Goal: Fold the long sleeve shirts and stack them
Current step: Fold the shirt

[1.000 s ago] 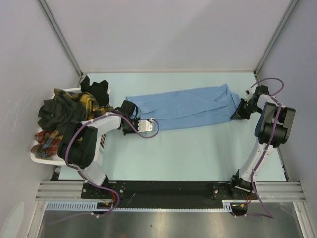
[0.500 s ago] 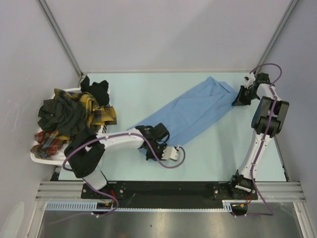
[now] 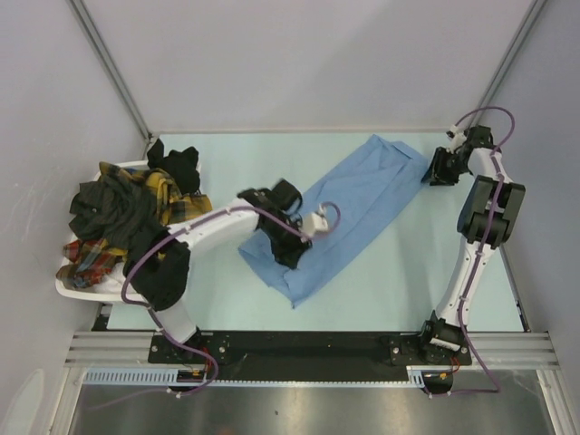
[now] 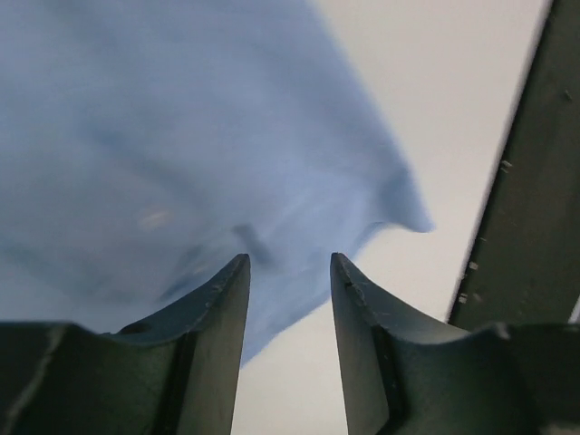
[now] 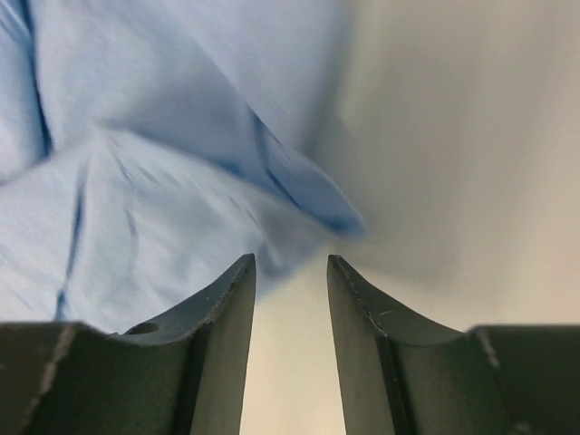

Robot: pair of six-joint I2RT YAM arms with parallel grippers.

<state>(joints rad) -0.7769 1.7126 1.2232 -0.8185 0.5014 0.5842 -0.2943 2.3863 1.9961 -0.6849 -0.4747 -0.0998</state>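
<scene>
The light blue shirt (image 3: 353,213) lies flat and diagonal on the table, from far right to near centre. My left gripper (image 3: 289,259) is over its near end, jaws open with nothing between them. In the left wrist view the left gripper (image 4: 287,265) points at the shirt's near corner (image 4: 399,213). My right gripper (image 3: 429,176) is at the shirt's far right corner, open and empty. In the right wrist view the right gripper (image 5: 290,263) sits just short of the cloth edge (image 5: 308,204). The dark green-black (image 3: 113,213), yellow plaid (image 3: 174,205) and red plaid (image 3: 89,258) shirts are heaped at the left.
The heaped shirts lie in a white basket (image 3: 65,288) at the table's left edge, with a black cloth (image 3: 178,163) at its far side. Grey walls close in the left, back and right. A black rail (image 3: 299,344) runs along the near edge.
The blue shirt has turned from lying across the table to lying diagonal, its left end now nearer the front. My left gripper swung forward with it; my right gripper moved farther back.
</scene>
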